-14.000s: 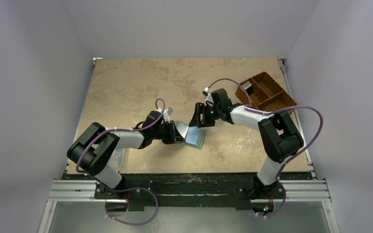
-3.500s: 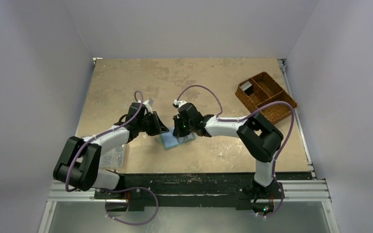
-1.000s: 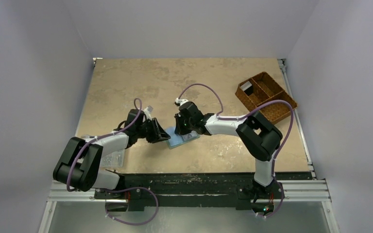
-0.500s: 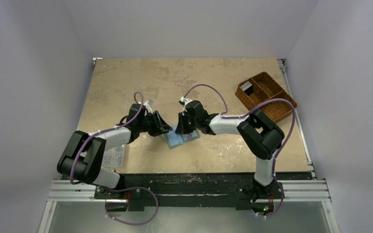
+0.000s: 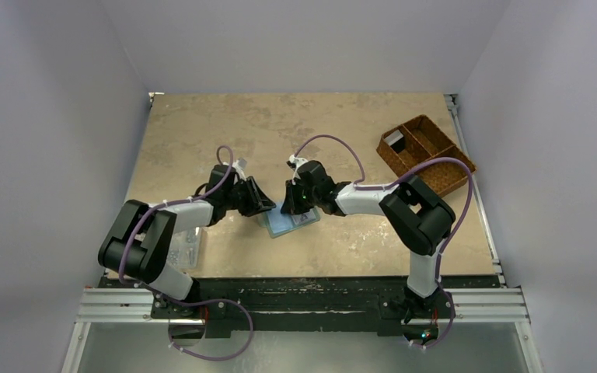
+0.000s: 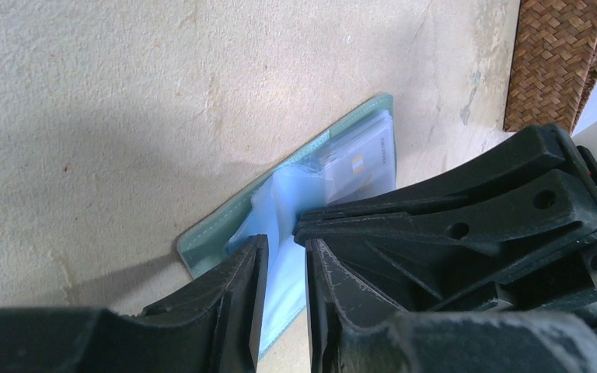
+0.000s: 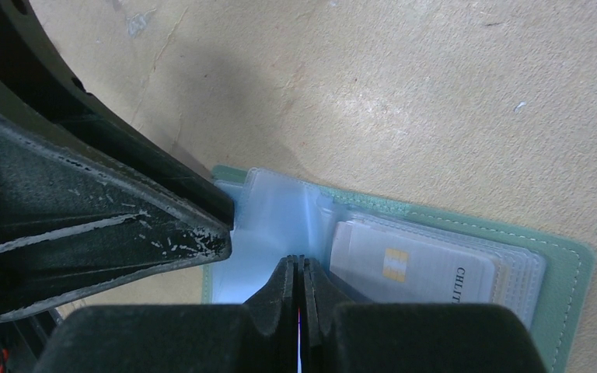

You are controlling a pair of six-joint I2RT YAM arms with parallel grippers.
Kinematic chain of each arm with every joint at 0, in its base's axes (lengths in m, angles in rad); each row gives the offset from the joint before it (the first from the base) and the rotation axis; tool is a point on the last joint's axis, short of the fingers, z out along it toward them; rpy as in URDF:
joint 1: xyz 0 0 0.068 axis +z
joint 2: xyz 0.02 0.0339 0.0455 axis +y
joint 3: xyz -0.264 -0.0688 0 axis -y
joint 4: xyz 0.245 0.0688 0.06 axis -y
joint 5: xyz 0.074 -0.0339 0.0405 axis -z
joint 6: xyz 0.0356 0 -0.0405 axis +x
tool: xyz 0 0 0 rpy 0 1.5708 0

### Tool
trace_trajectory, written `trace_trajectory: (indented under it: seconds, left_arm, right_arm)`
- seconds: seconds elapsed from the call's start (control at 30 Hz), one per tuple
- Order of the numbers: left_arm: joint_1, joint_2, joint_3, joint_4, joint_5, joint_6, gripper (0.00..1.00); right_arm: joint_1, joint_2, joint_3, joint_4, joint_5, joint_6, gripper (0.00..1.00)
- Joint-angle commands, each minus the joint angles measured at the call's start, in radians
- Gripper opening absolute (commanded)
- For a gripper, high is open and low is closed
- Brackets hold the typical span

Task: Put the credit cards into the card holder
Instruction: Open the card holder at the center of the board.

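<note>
The card holder (image 5: 289,221) lies open on the table (image 5: 202,132), a card (image 7: 412,268) in its sleeve. The right gripper (image 7: 296,264), pinched shut, presses the pockets; the left gripper (image 6: 284,242), jaws narrowly apart, should part one sleeve without dragging it.

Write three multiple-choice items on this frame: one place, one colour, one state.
1. Where does the woven basket sit?
A) at the far right corner of the table
B) between the two arms
C) at the near left edge

2. What colour is the open card holder inside?
A) red
B) pale blue-green
C) black

3. How do the fingers of the right gripper stand?
A) spread wide
B) pressed shut
C) clamped on the basket

Key:
1. A: the top view shows it at the far right corner.
2. B: both wrist views show the blue-green lining.
3. B: the right wrist view shows no gap between the fingers.
</note>
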Motion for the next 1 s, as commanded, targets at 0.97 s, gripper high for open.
trace_trajectory:
  seconds: [0.97]
  left_arm:
    - [-0.001,0.144,0.034,0.270,0.213,-0.127,0.21]
  right_arm:
    - [-0.075,-0.275,0.060,-0.354,0.131,-0.008,0.25]
